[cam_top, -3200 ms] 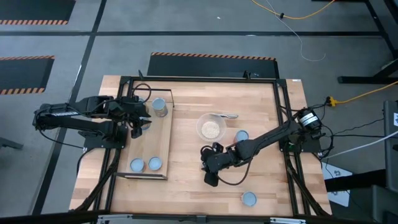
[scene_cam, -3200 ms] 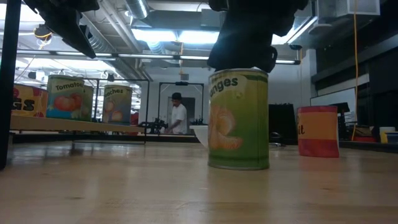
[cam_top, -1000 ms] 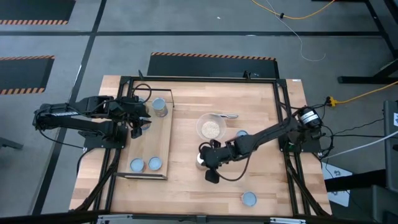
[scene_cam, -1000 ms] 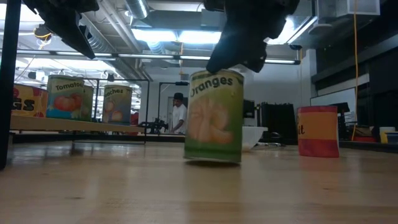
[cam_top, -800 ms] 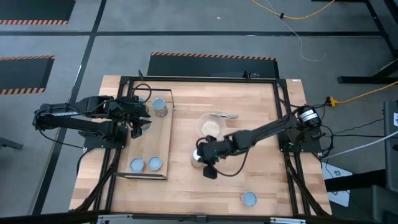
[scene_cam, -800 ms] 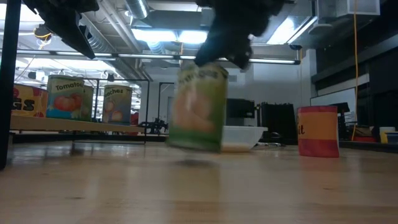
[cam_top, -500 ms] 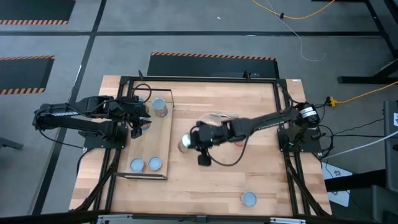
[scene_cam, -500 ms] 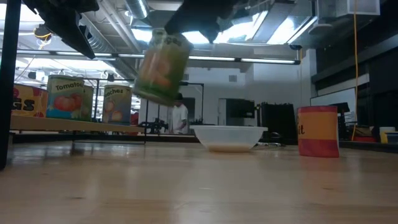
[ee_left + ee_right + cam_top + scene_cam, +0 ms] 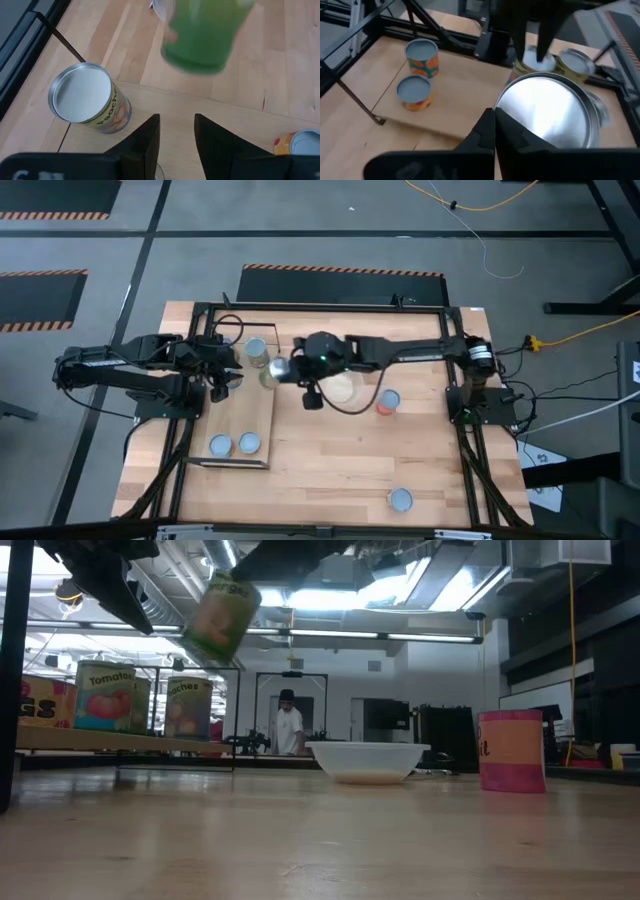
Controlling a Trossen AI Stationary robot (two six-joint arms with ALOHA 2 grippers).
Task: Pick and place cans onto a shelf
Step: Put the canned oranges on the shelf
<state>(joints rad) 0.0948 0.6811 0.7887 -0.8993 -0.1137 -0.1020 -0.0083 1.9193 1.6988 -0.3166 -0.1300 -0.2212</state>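
Note:
My right gripper is shut on a green can marked with oranges. The can is in the air over the right edge of the shelf, near its far end. In the low view the can is tipped. A peaches can stands at the shelf's far end, and two cans stand at its near end. My left gripper hovers open above the shelf beside the peaches can, with nothing between its fingers. My right gripper pinches the rim of the green can's silvery top between its two shut fingers. The fingers reach in from the table's right side, slanting down. The can is lifted clear of table and shelf, hangs tilted below the fingers, and its top leans toward the gripper.
A clear bowl sits mid-table, partly under my right arm. A red can stands right of it, and another can stands near the front edge. The black wire frame edges the shelf. A person stands far off in the room.
My right gripper has risen and swung from mid-table toward the left and far edges, carrying the green can. The can has gone from just above the table to high over the shelf's far right edge and has tipped more. My left gripper has kept still.

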